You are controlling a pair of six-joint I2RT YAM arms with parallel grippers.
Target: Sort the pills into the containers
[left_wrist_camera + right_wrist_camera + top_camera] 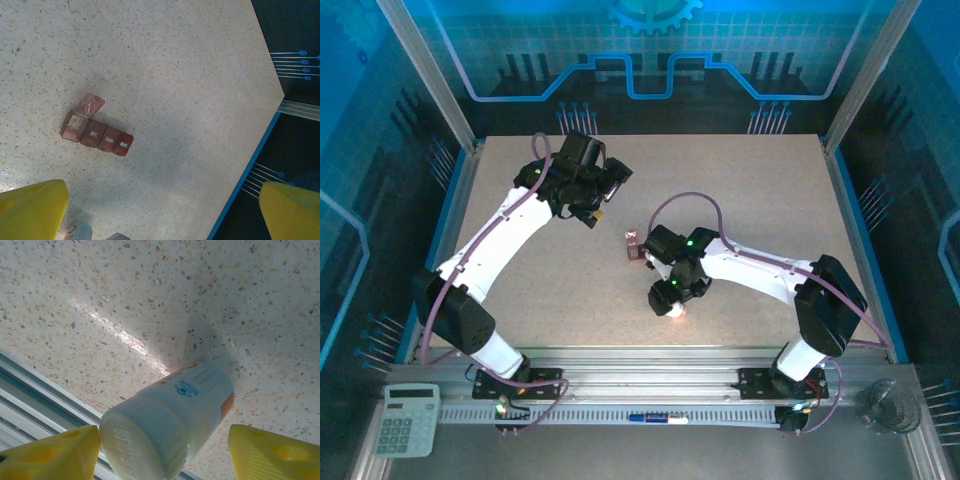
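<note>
Tabletop [175, 60] holds containers [97, 133] ahead of left pincer [161, 212].

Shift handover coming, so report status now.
Left pincer open, empty. Right pincer open, straddling white plastic pill bottle, not clamped. Reddish-brown four-compartment pill strip: one end lid up. Nothing blocking it.

This is a robotics lab test cell. Two white robot arms, the left arm [500, 235] and the right arm [760, 270], are bolted to an aluminium rail [640, 385] at the near edge of a speckled table [750, 170]. Aluminium frame posts [425, 75] fence it in, backed by blue panels printed with a gear [650, 12] and circuit lines. A calculator [408, 420], a marker [658, 418] and a clear glass vessel [888, 408] sit by the rail.
</note>
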